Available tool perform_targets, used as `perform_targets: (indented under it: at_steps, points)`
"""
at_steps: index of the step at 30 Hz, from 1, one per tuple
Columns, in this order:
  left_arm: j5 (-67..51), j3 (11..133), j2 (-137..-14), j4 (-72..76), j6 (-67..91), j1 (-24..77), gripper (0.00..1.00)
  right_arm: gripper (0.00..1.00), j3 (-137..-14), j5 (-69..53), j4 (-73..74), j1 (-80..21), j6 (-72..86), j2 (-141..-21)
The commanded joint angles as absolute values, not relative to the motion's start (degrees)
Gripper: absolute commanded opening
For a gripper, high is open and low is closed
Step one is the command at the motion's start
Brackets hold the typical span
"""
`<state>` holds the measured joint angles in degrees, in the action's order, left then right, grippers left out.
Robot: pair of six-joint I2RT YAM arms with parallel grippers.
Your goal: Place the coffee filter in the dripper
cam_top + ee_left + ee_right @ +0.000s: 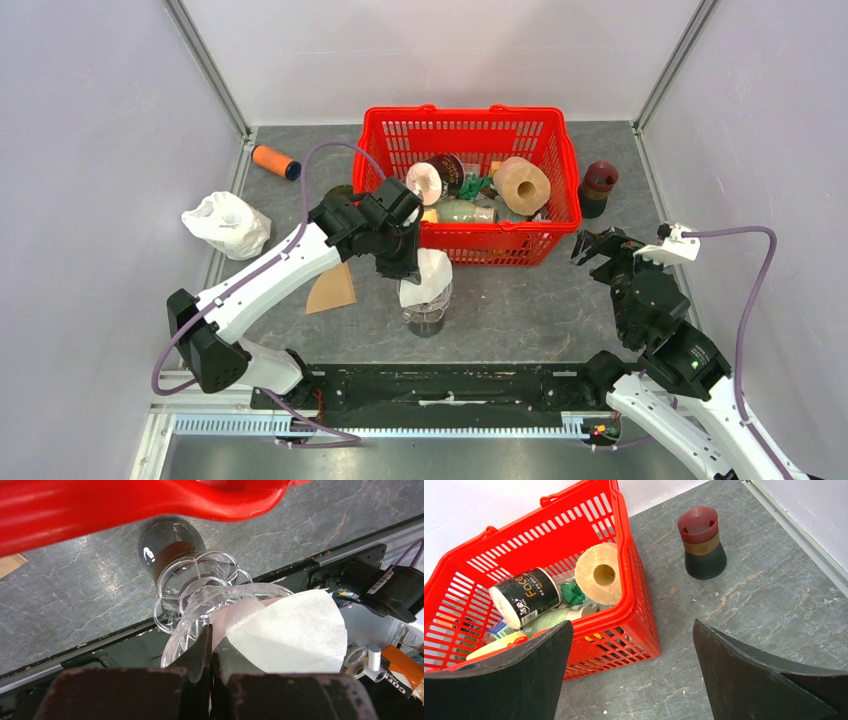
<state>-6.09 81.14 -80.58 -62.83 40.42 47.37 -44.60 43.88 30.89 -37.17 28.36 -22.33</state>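
Two fingers of my left pincer [211, 640] are clenched on the white filter [290, 630], tips pressed together with the paper's edge between them. My left wrist view shows the filter, a creased paper cone, resting partly inside the rim of the clear glass dripper [227, 591]. The top view shows only white paper bunched over the glass, just in front of the red basket [470, 245]. The basket's rim crosses the top of my left wrist view, close above the dripper. A brown paper [332, 290] lies flat to the left. My right pincer [633, 625] is released, jaws wide apart, over bare table right of the basket, with a dark red cup [701, 542] beyond it.
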Motion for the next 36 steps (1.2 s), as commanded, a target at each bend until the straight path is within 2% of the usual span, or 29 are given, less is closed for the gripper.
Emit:
perform_targets:
  at_steps: [1, 8, 13, 16, 19, 25, 28, 32, 36]
  points:
    - [-5.6, 80.0, -78.8, -60.2, 38.3, 47.4, 0.03, 0.97, -44.3, 45.2, 29.8, -37.2, 27.5, -21.7]
    - [-7.8, 78.5, -79.5, -60.6, 37.4, 47.4, 0.09, 0.97, -44.4, 45.0, 30.0, -37.2, 27.5, -21.7]
    - [-4.7, 80.3, -78.6, -62.5, 36.6, 47.4, 0.25, 0.97, -44.5, 44.8, 30.0, -37.2, 27.8, -21.8]
    - [-3.6, 81.4, -77.8, -63.2, 36.2, 47.4, 0.39, 0.97, -44.5, 44.8, 30.0, -37.2, 27.7, -21.7]
    - [-3.3, 82.1, -77.0, -63.4, 35.7, 47.4, 0.48, 0.97, -44.5, 44.8, 30.0, -37.2, 27.7, -21.5]
    - [-5.4, 83.7, -75.5, -63.1, 34.3, 47.4, 0.53, 0.97, -44.5, 44.9, 30.1, -37.1, 27.7, -21.5]
    - [-4.6, 85.3, -75.0, -64.4, 34.1, 47.4, 0.6, 0.97, -44.6, 44.9, 30.1, -37.2, 27.7, -21.7]
    - [2.3, 88.3, -74.6, -68.6, 33.7, 47.4, 0.69, 0.97, -44.7, 44.9, 30.1, -37.2, 27.6, -21.6]
    - [8.6, 94.2, -74.9, -73.3, 33.3, 47.4, 0.73, 0.97, -44.8, 44.8, 30.1, -37.1, 27.4, -21.4]
